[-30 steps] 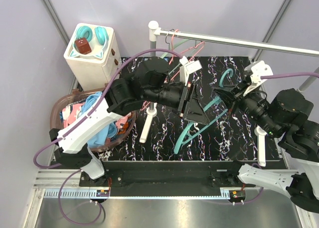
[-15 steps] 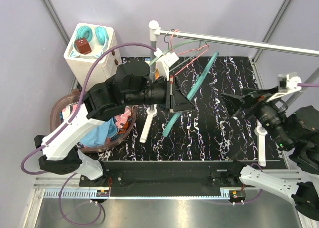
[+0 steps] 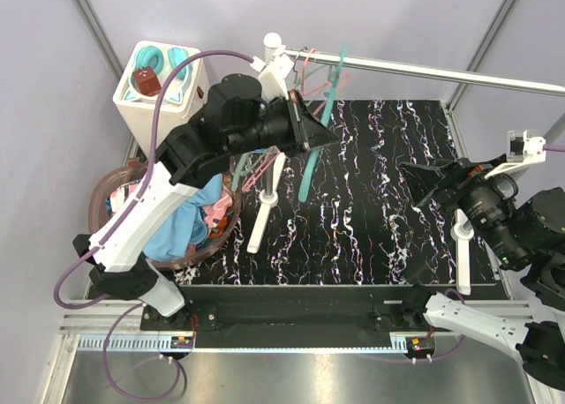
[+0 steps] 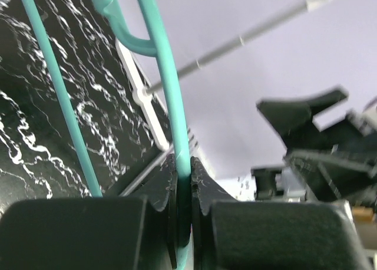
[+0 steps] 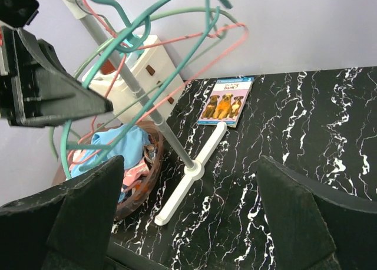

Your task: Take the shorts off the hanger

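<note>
Between left fingers [image 4: 165,218], teal hanger [image 4: 167,93] pinched

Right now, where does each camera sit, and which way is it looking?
Top external: above and behind, looking down on the black marbled table; both arms show, left gripper shut on a teal plastic hanger.
Left wrist: on the left arm, along its fingers pinching that hanger.
Right wrist: on the right arm, past its open fingers to the white rack.
Shared: top and right wrist show that rack.
</note>
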Motion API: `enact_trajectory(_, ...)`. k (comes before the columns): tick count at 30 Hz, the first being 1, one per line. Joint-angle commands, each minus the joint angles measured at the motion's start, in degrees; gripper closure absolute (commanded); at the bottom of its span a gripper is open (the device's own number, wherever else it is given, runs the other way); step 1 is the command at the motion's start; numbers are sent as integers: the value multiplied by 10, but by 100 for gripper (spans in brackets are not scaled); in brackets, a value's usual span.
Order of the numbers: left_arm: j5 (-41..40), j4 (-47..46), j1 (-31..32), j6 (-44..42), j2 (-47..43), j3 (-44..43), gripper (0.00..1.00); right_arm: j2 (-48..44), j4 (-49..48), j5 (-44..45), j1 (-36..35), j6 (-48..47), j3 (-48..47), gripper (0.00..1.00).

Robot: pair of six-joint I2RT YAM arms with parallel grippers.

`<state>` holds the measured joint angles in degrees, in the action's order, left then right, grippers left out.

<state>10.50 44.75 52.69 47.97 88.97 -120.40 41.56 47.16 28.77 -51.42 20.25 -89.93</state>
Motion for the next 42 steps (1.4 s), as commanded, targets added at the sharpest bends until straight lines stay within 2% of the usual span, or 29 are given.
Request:
enact_trajectory(1,2,-33,-29,44,-10,0,100,26,0,21,-2,8,-9,0)
enact_trajectory(8,28,-20,-47,64,0,-5,100,41,-16,9,-3,6,0,0)
enact_trajectory(13,36,-16,-48,70,-24,37,100,37,-25,11,-3,17,11,0)
enact_trajectory(16,40,-16,-49,68,-40,61,91,33,-24,15,-3,35,23,0)
enact_trajectory(21,61,-16,-54,61,-60,67,59,22,-23,2,-3,93,59,0)
enact_trajectory(23,65,-16,-54,50,-78,68,50,19,-21,-8,-3,123,74,0)
enact_trajectory(24,67,-16,-55,43,-85,67,38,19,-19,-11,-3,133,87,0)
enact_trajectory(27,80,-16,-57,17,-110,66,24,24,-8,-28,-3,165,103,0)
enact_trajectory(32,85,-16,-57,-34,-164,95,12,40,26,-43,-3,218,106,0)
enact_trajectory(36,16,14,-58,-71,-230,112,8,58,81,-14,-3,250,81,0)
enact_trajectory(39,-82,40,-57,-93,-281,123,7,76,131,13,-3,265,49,0)
enact_trajectory(40,-134,43,-58,-95,-297,144,7,79,144,27,-3,269,41,0)
enact_trajectory(42,-181,44,-58,-95,-343,172,7,84,180,38,-3,276,19,0)
